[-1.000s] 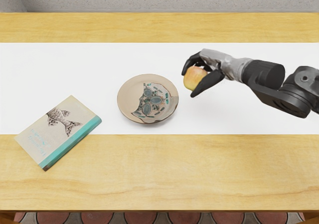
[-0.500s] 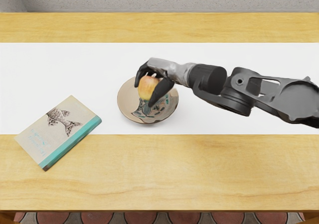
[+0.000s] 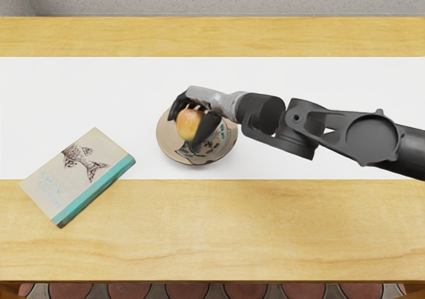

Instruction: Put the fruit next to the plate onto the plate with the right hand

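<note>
Yellow-red round apple (image 3: 188,122) looks firm, smooth and likely to roll. Grey right hand (image 3: 198,107) curls round its sides over the round tan painted plate (image 3: 166,138).

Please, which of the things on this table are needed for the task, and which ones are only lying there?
Needed for the task:
- fruit, gripped by the right hand
- plate, beneath the fruit

Only lying there:
- book, to the left of the plate
- white runner on the table
</note>
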Robot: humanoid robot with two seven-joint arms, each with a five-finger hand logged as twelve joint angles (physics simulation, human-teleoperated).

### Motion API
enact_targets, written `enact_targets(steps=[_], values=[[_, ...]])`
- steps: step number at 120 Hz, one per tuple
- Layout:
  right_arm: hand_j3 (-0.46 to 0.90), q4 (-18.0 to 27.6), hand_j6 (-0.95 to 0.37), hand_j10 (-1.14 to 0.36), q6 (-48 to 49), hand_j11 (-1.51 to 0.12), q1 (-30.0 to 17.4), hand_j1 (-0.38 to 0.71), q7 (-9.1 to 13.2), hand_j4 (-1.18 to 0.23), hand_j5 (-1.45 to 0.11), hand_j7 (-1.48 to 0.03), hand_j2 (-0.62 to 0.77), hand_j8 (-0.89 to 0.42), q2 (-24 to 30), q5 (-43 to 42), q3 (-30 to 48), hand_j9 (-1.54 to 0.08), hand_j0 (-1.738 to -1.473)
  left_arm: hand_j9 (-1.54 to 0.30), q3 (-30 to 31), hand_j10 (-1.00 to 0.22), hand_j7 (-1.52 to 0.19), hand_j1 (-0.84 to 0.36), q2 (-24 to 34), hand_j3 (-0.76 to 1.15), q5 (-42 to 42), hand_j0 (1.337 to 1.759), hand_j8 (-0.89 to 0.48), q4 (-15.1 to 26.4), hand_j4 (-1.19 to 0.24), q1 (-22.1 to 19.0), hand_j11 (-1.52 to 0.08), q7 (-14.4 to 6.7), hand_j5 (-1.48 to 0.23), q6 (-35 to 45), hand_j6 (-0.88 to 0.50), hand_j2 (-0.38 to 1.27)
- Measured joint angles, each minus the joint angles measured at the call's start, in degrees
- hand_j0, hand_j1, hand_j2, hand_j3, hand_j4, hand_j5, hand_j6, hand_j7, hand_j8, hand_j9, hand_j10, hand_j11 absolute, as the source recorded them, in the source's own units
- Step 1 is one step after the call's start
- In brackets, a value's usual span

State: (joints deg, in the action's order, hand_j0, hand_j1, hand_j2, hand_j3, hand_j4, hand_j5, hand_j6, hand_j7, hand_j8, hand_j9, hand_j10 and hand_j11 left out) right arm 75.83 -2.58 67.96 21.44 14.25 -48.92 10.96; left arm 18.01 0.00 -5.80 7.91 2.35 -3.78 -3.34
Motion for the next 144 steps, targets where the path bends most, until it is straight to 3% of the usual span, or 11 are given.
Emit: enact_targets(steps=[27, 59, 71, 99, 115, 144], values=[[0.0, -0.43, -0.28, -0.3, 0.05, -0.42, -0.01, -0.01, -0.05, -0.34, -0.42, -0.42, 0.0, -0.26, 0.64, 2.24, 0.26, -0.42, -1.656, -0.32, 0.0, -0.24, -0.32, 0.06, 0.0, 0.0, 0.0, 1.658, -0.24, 0.0, -0.24, -0.02, -0.32, 0.0, -0.32, 0.0, -0.24, 0.05], [0.0, 1.79, -0.12, -0.12, 3.39, -0.17, -0.04, -0.21, -0.47, -0.13, -0.17, -0.17, -0.01, -0.11, 6.0, 11.37, 4.3, -0.17, -1.658, -0.32, 0.0, -0.24, -0.32, 0.06, 0.0, 0.0, 0.0, 1.658, -0.24, 0.0, -0.24, -0.03, -0.32, 0.0, -0.32, 0.0, -0.24, 0.05], [0.0, 2.98, -0.09, -0.09, 7.12, -0.13, -0.58, -0.24, -0.91, -0.1, -0.13, -0.13, -0.01, -0.09, 8.63, 16.36, 7.25, -0.13, -1.658, -0.32, 0.0, -0.24, -0.32, 0.06, 0.0, 0.0, 0.0, 1.658, -0.24, -0.01, -0.24, 0.02, -0.32, 0.0, -0.32, 0.0, -0.24, 0.05], [0.0, 3.3, -0.06, -0.06, 27.09, -0.08, -2.3, -0.28, -5.55, -0.06, -0.08, -0.08, -0.01, -0.06, 19.85, 34.97, 11.13, -0.08, -1.658, -0.32, 0.0, -0.24, -0.32, 0.06, 0.0, 0.0, 0.0, 1.658, -0.24, 0.0, -0.24, 0.02, -0.32, 0.0, -0.32, 0.0, -0.24, 0.05], [0.0, 2.79, -0.05, -0.05, 34.65, -0.06, -4.27, -0.29, -6.14, -0.05, -0.06, -0.06, -0.01, -0.05, 26.4, 43.68, 11.73, -0.06, -1.658, -0.32, 0.0, -0.24, -0.32, 0.06, 0.0, 0.0, 0.0, 1.658, -0.24, 0.0, -0.24, 0.02, -0.32, 0.0, -0.32, 0.0, -0.24, 0.05], [0.0, 0.09, -0.04, -0.04, 37.3, -0.05, -9.22, -0.3, -6.28, -0.04, -0.05, -0.05, -0.01, -0.04, 33.52, 52.43, 12.5, -0.05, -1.658, -0.32, -0.01, -0.24, -0.32, 0.06, 0.0, 0.0, 0.0, 1.658, -0.25, 0.0, -0.24, -0.01, -0.32, 0.0, -0.32, 0.0, -0.25, 0.05]])
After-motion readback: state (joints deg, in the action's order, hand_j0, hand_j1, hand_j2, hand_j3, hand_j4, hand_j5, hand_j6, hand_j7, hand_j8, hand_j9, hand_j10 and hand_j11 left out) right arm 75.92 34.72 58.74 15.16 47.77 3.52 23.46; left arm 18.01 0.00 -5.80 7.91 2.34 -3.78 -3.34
